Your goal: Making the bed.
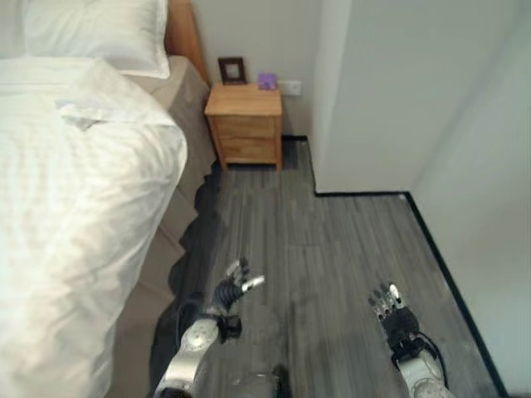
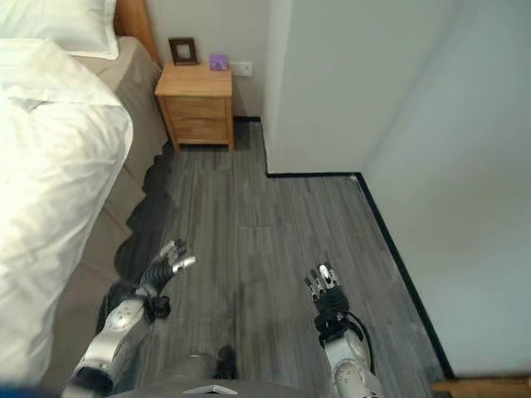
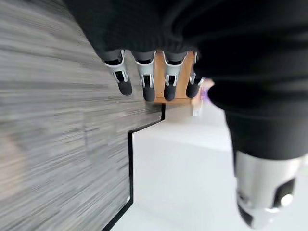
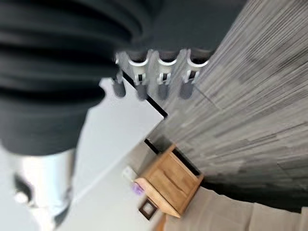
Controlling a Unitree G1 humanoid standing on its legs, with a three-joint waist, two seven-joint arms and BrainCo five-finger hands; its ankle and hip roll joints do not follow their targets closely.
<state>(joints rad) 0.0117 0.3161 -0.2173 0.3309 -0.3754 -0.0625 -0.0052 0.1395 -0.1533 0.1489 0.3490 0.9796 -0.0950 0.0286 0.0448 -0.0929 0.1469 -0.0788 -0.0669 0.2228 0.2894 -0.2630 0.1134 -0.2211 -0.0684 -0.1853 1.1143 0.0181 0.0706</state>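
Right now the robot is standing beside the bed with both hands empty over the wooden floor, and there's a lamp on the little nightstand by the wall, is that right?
Not quite. The nightstand carries a small picture frame and a purple object, no lamp, as the left eye view shows. The rest holds: the left hand and right hand hang empty over the floor beside the bed.

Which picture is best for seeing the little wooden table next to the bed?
The left eye view: the nightstand stands whole by the bed, drawers and top visible, with a picture frame on it. The right eye view matches it. The right wrist view shows it tilted; the left wrist view hides most behind the left hand's fingers.
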